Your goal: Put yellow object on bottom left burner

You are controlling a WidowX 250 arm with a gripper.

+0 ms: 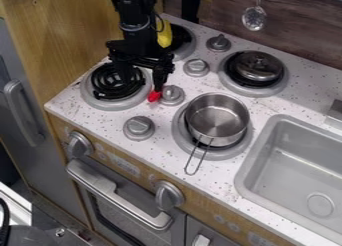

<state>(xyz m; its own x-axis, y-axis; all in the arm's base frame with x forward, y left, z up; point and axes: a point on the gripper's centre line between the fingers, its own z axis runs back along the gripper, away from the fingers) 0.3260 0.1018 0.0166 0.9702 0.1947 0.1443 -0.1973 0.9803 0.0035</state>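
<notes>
The black gripper [141, 83] hangs over the right part of the bottom left burner [93, 96], its fingers apart with nothing visible between them. Behind the arm, at the back left burner [188, 49], is a yellow object [164, 34], partly hidden by the arm and away from the fingertips. Black coils show on the bottom left burner, with no object seen on them; the gripper covers part of that burner.
A small red item [154, 96] is at the right finger's lower end, beside a grey knob [172, 95]. A metal pot [217, 119] sits on the front right burner, a lidded silver piece [258, 66] on the back right one. The sink [294, 162] lies at right.
</notes>
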